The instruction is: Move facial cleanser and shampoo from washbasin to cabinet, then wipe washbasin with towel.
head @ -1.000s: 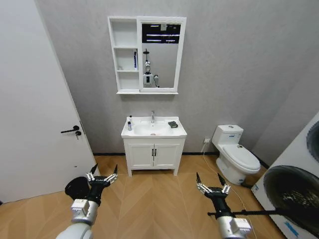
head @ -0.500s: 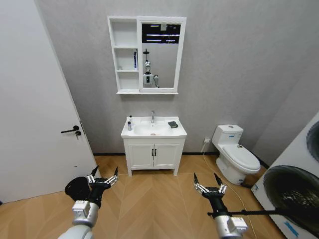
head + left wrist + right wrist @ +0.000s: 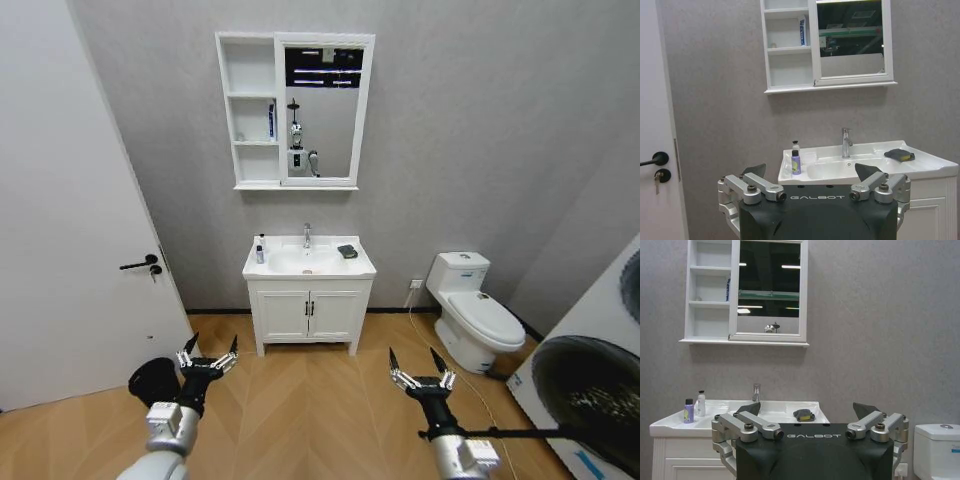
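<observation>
The washbasin (image 3: 300, 266) stands against the far wall on a white vanity. Two small bottles sit at its left rim, a purple one (image 3: 795, 163) and a white one (image 3: 701, 403); I cannot tell which is the facial cleanser and which the shampoo. The dark towel (image 3: 347, 251) lies on the right rim. The cabinet (image 3: 250, 110) hangs above beside its mirror, with a blue item (image 3: 270, 120) on the middle shelf. My left gripper (image 3: 210, 353) and right gripper (image 3: 418, 366) are open and empty, at about the height of the basin top, well short of the basin.
A white door (image 3: 60, 220) with a black handle fills the left. A black round bin (image 3: 150, 380) sits by my left arm. A toilet (image 3: 478, 318) stands to the right, with a large drum machine (image 3: 590, 385) nearer. Open wood floor (image 3: 305, 400) lies ahead.
The whole picture has shifted slightly, so the camera moved a little. Both grippers stay open, and the right one sits slightly lower.
</observation>
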Motion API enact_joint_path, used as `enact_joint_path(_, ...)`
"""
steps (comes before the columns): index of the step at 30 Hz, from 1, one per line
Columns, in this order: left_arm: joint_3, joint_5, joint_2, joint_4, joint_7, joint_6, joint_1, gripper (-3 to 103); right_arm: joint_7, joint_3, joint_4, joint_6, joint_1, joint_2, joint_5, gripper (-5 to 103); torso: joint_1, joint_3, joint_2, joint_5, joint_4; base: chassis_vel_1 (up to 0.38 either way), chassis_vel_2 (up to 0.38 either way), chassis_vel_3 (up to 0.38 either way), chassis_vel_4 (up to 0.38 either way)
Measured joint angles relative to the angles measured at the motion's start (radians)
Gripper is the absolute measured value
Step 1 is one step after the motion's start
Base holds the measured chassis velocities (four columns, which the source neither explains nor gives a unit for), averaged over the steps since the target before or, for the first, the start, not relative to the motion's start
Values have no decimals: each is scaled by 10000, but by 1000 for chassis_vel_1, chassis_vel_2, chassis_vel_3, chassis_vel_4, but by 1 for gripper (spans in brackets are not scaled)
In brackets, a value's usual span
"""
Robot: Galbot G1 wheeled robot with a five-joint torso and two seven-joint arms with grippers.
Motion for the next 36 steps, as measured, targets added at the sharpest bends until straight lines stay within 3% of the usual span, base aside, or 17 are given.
enact_joint_path(15,-6,30,-53,80,8,-12,89,98,38,-19,-143,142,12,2,-104,100,6,2,-3,4,1,-258,261,269,-274)
enact_joint_path(36,135,156,-209,538,9,-62,-43,98,153,-10,-350,184,130,-93,-73,100,4,3,-3,7,4,-356,349,360,-356)
